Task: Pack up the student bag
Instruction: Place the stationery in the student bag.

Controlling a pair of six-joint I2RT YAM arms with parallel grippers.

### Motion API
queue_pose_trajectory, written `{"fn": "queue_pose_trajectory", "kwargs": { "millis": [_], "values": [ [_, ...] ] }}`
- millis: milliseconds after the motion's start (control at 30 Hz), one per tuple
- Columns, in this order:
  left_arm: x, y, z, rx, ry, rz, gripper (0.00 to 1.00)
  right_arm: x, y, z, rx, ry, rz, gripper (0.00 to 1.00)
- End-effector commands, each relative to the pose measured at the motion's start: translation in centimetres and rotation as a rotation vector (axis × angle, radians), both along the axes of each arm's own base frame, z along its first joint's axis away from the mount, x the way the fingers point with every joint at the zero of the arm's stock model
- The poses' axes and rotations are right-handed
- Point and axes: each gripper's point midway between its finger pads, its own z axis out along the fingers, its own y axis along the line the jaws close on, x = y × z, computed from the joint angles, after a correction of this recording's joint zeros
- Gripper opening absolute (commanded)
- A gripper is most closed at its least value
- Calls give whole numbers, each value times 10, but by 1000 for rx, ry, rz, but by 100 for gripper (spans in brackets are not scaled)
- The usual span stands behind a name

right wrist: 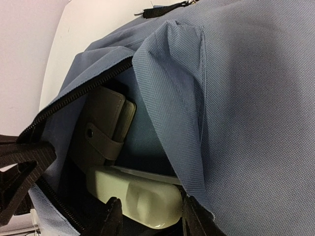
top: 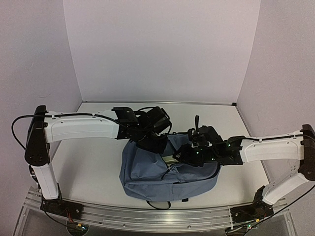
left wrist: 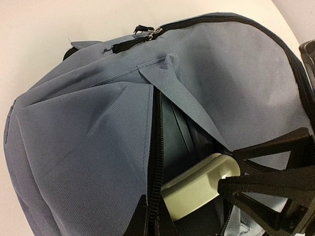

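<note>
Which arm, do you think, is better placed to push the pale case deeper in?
Probably right: the right gripper sits at the pale case inside the student bag; the left gripper pinches the zip edge.

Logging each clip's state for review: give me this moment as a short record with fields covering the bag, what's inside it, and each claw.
bag: student bag, lying on the table, front pocket zip open
inside: cream case at the mouth; khaki pouch with a snap strap deeper in
left claw: shut, apparently pinching the zip edge of the opening
right claw: at the opening, fingers either side of the cream case; whether the grip is firm cannot be told
</note>
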Motion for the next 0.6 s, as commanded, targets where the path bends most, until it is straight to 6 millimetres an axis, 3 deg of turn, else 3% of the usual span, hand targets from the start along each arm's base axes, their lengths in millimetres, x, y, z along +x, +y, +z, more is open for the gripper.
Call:
{"fn": "queue_pose_trajectory", "kwargs": {
  "millis": [0,200,567],
  "values": [
    [7,-1,30,-37,-61,13,0,0,4,2,-6,-4,-2,35],
    [7,-3,27,-36,-57,8,0,0,21,7,31,-11,28,29],
    [5,-11,27,-64,-40,-6,0,-2,84,14,181,-6,134,23]
  ]
}}
